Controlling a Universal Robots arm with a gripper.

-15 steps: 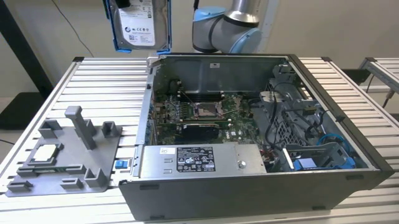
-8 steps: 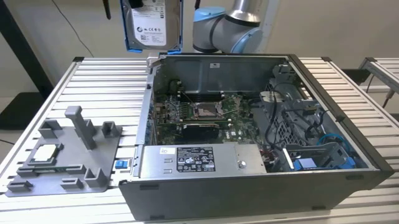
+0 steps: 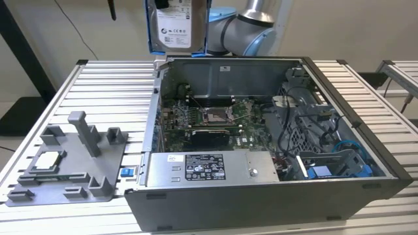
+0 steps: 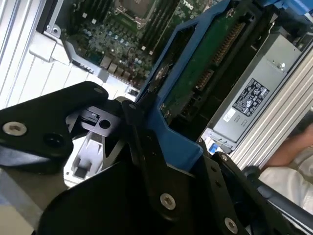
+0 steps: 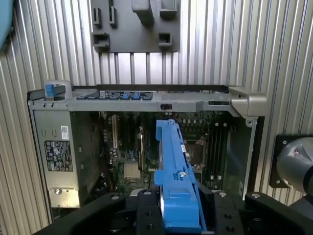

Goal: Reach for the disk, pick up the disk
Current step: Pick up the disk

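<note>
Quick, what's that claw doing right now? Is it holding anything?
The gripper is shut on the disk, holding it above the open computer case.

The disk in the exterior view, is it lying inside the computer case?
No, the disk hangs in the air above the open computer case.

Ribbed metal table (image 3: 104,83), plain beige wall (image 3: 339,24), second table (image 3: 402,68) alongside
</note>
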